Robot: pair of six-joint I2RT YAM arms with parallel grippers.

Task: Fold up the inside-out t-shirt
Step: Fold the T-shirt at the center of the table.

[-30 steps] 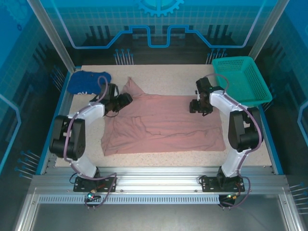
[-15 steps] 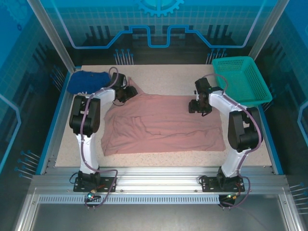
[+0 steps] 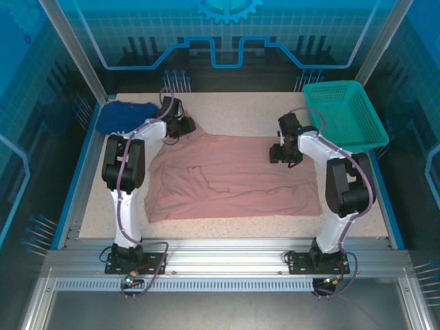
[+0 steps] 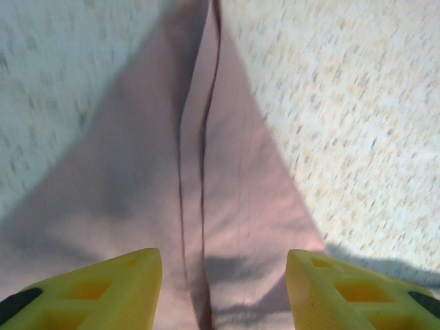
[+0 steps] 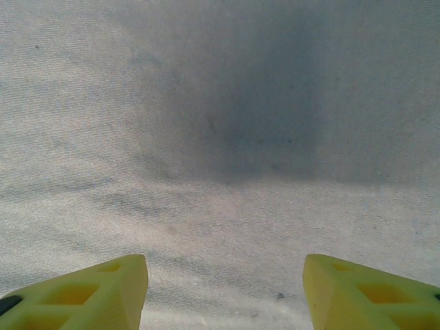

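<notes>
L pincer [image 4: 223, 295], yellow fingers [image 4: 103, 285] apart and nothing clamped, hangs low over a narrow pointed flap of the inside-out t-shirt [image 3: 234, 175]. A seam fold runs up the flap btwn the fingers, w/ speckled worktop [image 3: 234, 110] on either side. Seen from above, that pincer sits at the shirt's far-left corner, L arm stretched fwd along the worktop's left side.

R pincer [image 5: 223, 295], its fingers [image 5: 103, 289] likewise apart & gripping nothing, faces smooth cloth w/ a dark shadow patch ahead. The wrist view is too close to tell whether the tips touch the fabric. From overhead, R pincer is at the shirt's far-right edge, arm bent in from the right.

The dusty-pink shirt lies spread out at centre of the worktop btwn the two arms. It is mostly flat, w/ creases on its left half and its near hem roughly parallel to the worktop's near edge.

At the far-left corner, a crumpled dark blue garment [image 3: 122, 115] lies just beside L arm's wrist. At the far-right corner, a teal plastic basket [image 3: 344, 113] stands near R arm, apart from the shirt.
</notes>
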